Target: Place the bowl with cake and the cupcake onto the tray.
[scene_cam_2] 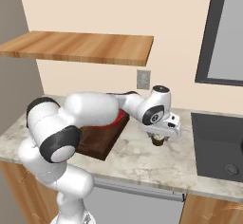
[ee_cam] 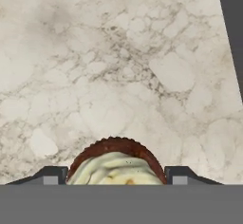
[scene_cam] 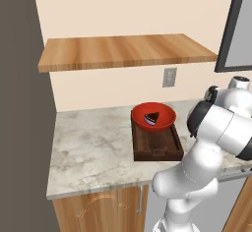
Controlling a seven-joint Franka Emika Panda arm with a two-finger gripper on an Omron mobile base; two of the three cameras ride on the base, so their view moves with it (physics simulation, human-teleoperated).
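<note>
The red bowl [scene_cam: 165, 112] sits on the far end of the dark wooden tray [scene_cam: 157, 146], with the chocolate cake wedge [scene_cam: 152, 117] inside it. In the right base view the arm covers most of the tray [scene_cam_2: 100, 143], and a red sliver of the bowl [scene_cam_2: 121, 118] shows behind it. To the right of the tray, the cupcake [scene_cam_2: 157, 142] stands on the marble counter under my gripper [scene_cam_2: 158, 138]. In the hand view its cream top and brown wrapper [ee_cam: 116, 163] fill the gap of my gripper [ee_cam: 116, 176], and both finger tips [ee_cam: 56, 174] press against its sides.
A dark sink [scene_cam_2: 219, 144] lies in the counter just right of the cupcake. A wooden shelf [scene_cam: 123, 51] hangs above the counter, with a wall outlet [scene_cam: 169, 77] below it. Bare marble [scene_cam: 93, 142] stretches left of the tray.
</note>
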